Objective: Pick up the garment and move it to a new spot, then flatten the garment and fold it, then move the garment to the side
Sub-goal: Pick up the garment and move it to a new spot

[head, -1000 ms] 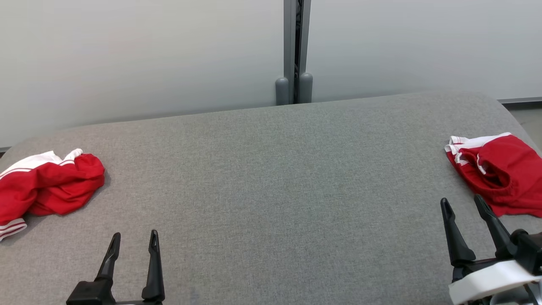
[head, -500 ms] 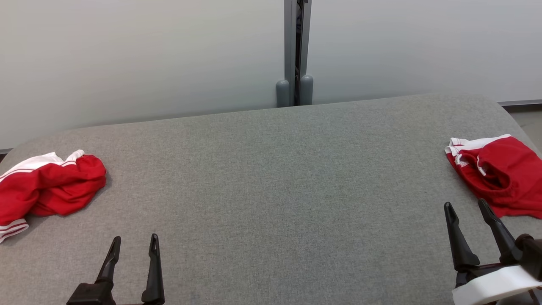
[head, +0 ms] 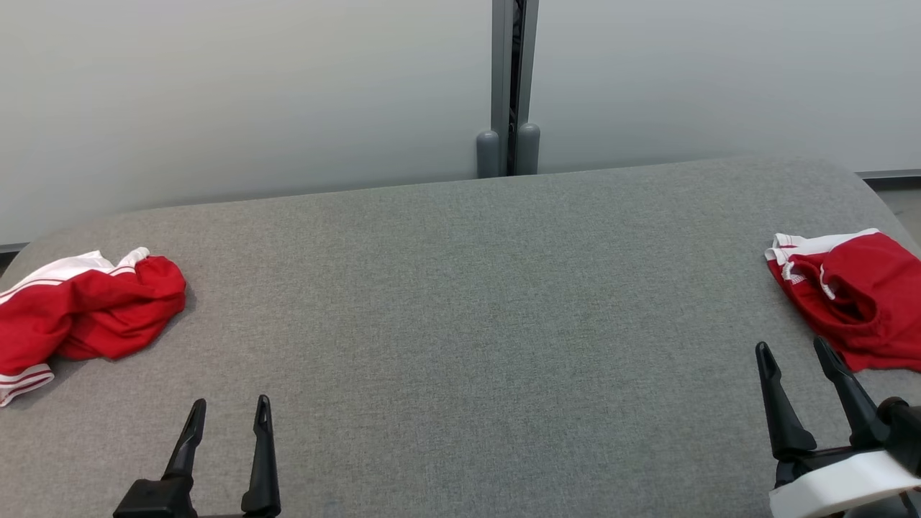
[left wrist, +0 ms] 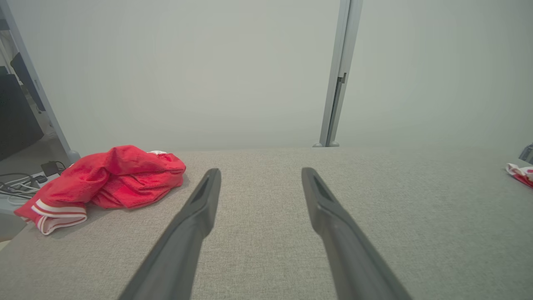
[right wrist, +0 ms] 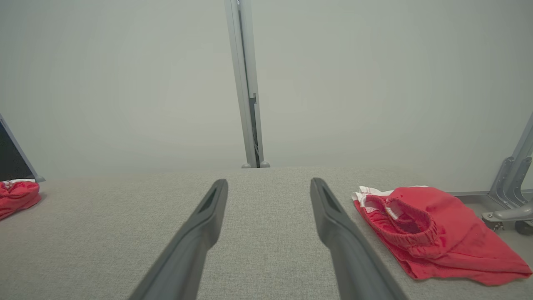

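Head view: left hand (head: 230,403) and right hand (head: 791,345) hover low at the near side of the grey worktop (head: 460,302), fingers spread wide, holding nothing. Far left lies the crumpled red garment (head: 86,306), likely next up. The neater red garment (head: 856,295) far right looks set aside. Right wrist view catches its elastic waistband (right wrist: 416,245) clearly; head view barely does.

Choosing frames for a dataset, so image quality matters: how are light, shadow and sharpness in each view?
Head view: soft even light, no glare, a faint shadow beside the left garment. Left wrist view: the left claw looks slightly soft near the lens, and the wall looks hazy. Right wrist view: the right garment is crisp, the right claw likewise soft.
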Controlling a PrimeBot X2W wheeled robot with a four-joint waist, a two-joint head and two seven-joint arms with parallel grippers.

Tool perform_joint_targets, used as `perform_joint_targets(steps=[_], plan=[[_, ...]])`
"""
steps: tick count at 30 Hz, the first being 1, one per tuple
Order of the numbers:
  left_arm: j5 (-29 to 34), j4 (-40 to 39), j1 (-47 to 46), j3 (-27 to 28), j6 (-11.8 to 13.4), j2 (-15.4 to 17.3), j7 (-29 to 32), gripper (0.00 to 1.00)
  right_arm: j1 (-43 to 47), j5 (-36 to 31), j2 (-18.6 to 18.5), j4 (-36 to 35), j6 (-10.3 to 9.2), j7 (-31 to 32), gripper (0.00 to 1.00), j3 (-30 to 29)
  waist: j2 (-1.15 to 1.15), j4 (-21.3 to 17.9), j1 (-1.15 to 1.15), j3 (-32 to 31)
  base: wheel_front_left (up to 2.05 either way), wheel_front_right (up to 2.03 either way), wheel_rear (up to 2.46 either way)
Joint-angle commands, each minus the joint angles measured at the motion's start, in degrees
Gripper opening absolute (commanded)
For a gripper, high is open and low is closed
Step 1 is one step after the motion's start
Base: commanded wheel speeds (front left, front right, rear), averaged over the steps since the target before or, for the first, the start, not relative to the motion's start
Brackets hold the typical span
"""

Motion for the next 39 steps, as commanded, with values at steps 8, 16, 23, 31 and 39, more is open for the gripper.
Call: perform_joint_targets(steps=[8, 16, 23, 31, 39], plan=[[-0.31, 0.09, -2.01, -0.16, -0.03, -0.05, -0.75, 1.00, 1.01, 0.44, -0.19, -0.94, 0.01, 0.34, 1.00, -0.21, 0.00, 3.20, 0.00, 0.21, 0.00, 0.00, 0.00], [-0.83, 0.71, -2.98, 0.16, -0.45, -0.30, -1.68, 1.00, 1.47, 0.51, 0.52, -2.10, 0.01, 0.92, 1.00, 0.37, 0.00, 11.26, 0.00, -0.02, 0.00, 0.00, 0.00], [-1.80, 1.40, -4.18, 0.72, -1.53, 0.07, -2.94, 1.00, 2.26, 0.33, 1.06, -3.08, 0.01, 1.54, 1.00, 1.25, 0.00, 20.20, 0.00, -0.66, 0.00, 0.00, 0.00], [-1.88, 2.02, -5.67, 0.45, -3.86, 0.76, -4.61, 1.00, 1.69, 0.08, 1.74, -3.75, 0.01, 1.83, 1.00, 2.07, 0.00, 26.09, 0.00, -1.30, 0.00, 0.00, 0.00], [-1.10, 2.90, -6.72, -0.35, -5.79, 1.14, -5.78, 1.00, 2.28, -0.27, 2.35, -3.92, 0.01, 1.87, 1.00, 1.96, 0.00, 27.44, 0.00, -1.29, 0.00, 0.00, 0.00]])
